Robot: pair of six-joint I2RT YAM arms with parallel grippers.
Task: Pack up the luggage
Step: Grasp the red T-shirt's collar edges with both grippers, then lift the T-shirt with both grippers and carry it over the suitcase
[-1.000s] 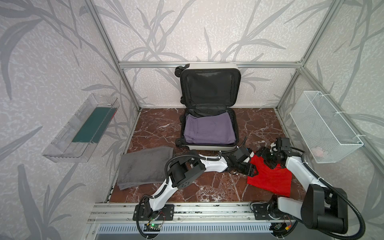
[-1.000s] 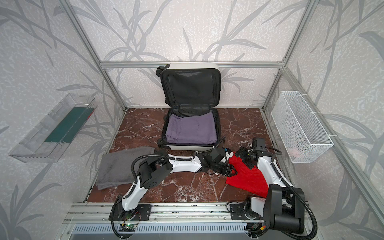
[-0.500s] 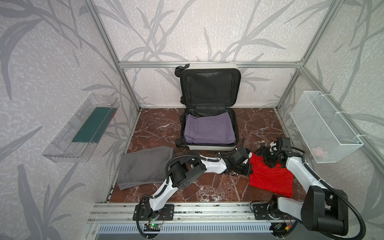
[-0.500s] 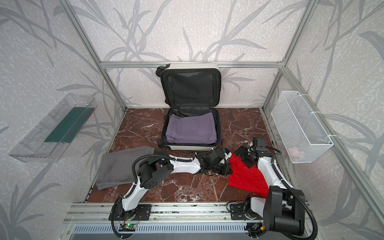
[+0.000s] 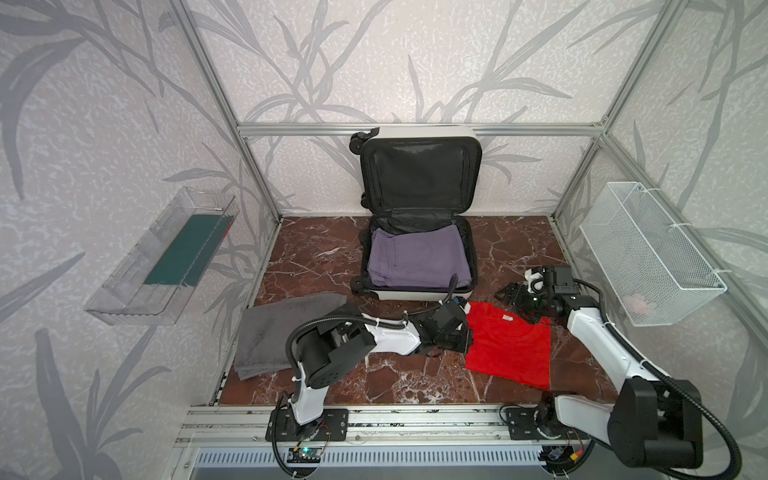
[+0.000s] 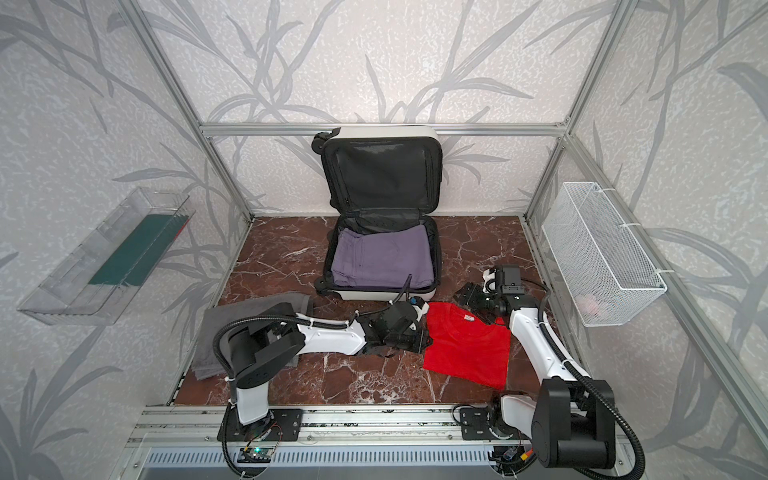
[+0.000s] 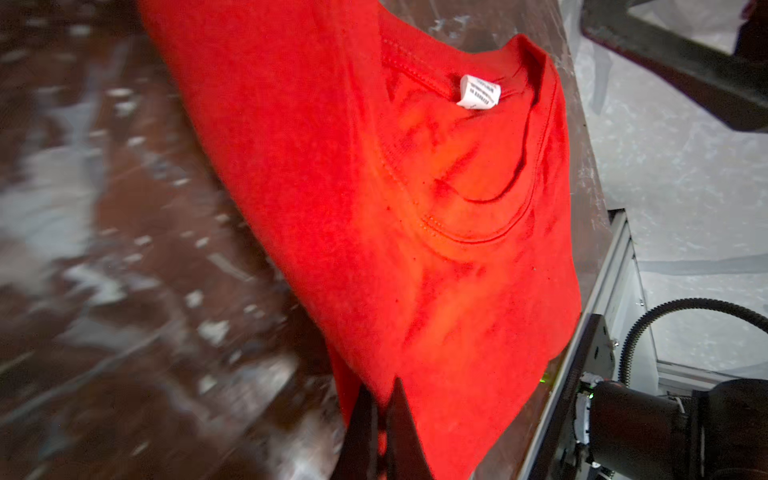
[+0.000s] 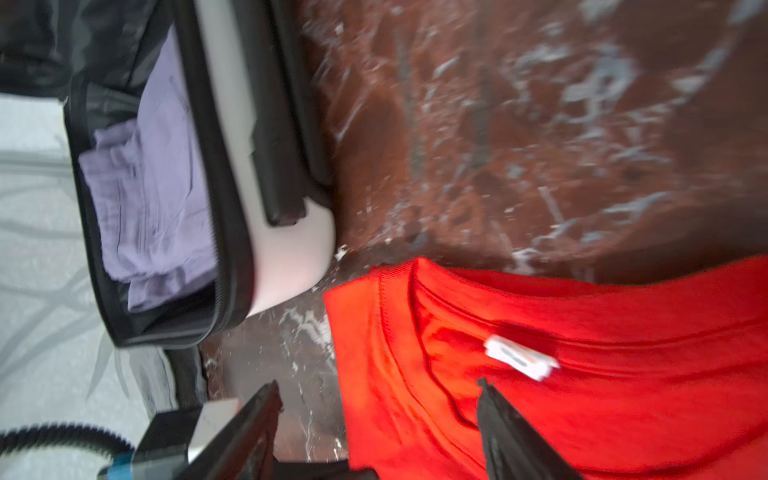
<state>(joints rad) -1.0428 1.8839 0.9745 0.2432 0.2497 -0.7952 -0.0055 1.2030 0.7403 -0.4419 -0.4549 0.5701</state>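
Observation:
The luggage lies open at the back centre, its lid leaning on the back wall. A folded purple garment fills its base. In front of it, to the right, a red T-shirt lies spread on the marble floor, its white neck label showing. My left gripper is shut on the shirt's left edge, low by the floor. My right gripper stands open just above the shirt's collar edge, near the luggage's front right corner.
A folded grey towel lies on the floor at the left. A clear plastic tray with a dark green item hangs on the left wall. A white mesh basket hangs on the right wall, something pale pink in it.
My left gripper has closed on the shirt's left edge and drawn back a little to the left. The shirt, bunched between the grippers before, now lies flatter. The right gripper stays open.

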